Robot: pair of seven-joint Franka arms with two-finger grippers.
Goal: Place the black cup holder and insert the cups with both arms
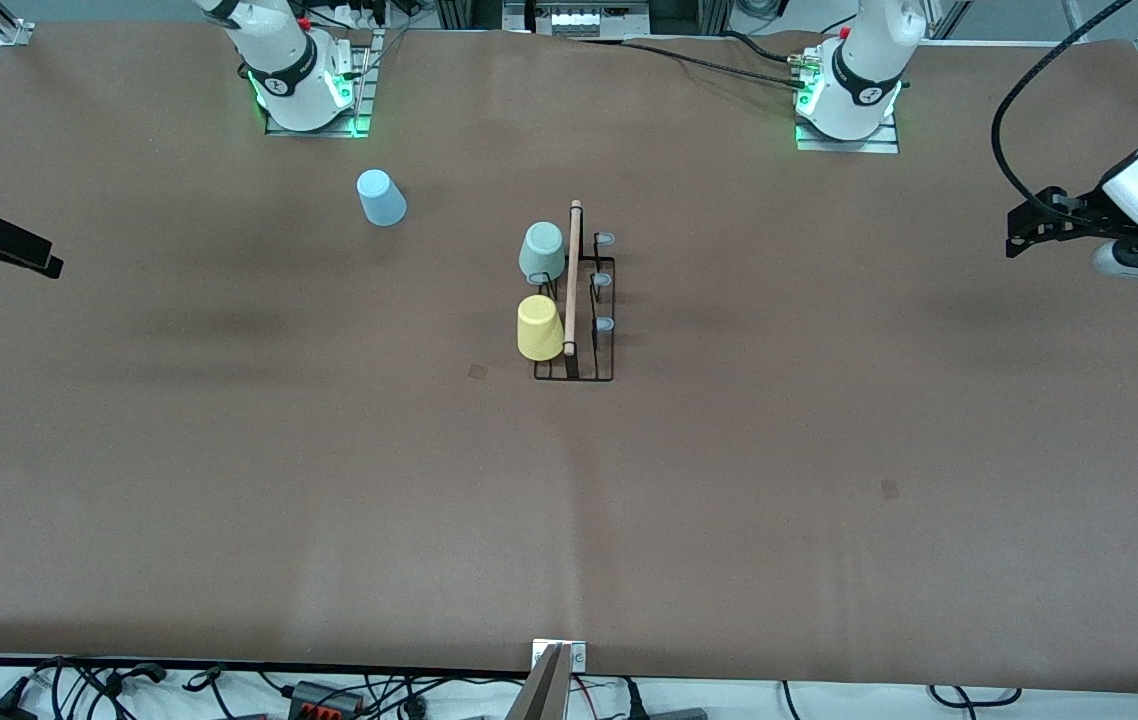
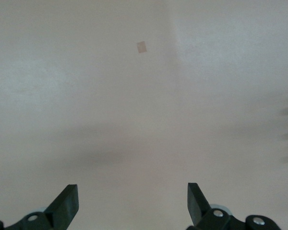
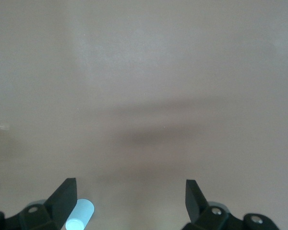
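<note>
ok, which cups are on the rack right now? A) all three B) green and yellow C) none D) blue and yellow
B: the green cup and yellow cup sit on the rack; the blue cup stands alone on the table, nearer the right arm's base.

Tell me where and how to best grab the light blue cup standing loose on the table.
Grip the small light blue tapered cup across its side wall, coming from above. It stands upside down, narrow base up, apart from the black wire rack, so nothing crowds it.
</note>
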